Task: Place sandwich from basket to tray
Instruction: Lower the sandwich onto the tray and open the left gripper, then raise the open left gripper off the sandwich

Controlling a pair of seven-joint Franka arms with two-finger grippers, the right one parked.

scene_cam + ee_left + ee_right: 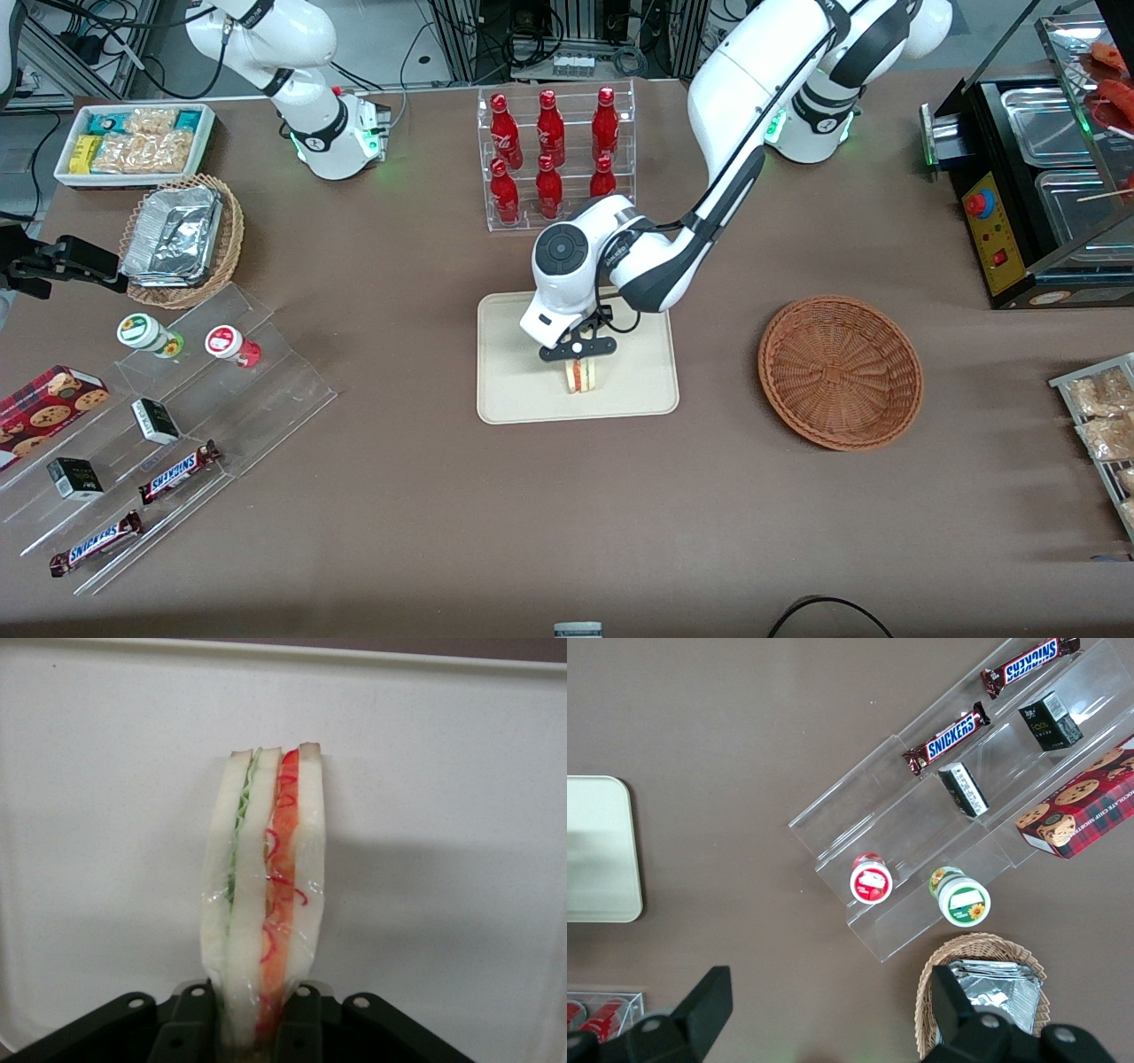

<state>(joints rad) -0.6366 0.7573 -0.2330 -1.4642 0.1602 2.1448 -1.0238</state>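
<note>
With the sandwich (584,375) standing on edge in the pincer (580,353) on the tray (516,390) (the basket (840,372) is empty), it needs no lowering before release.
</note>
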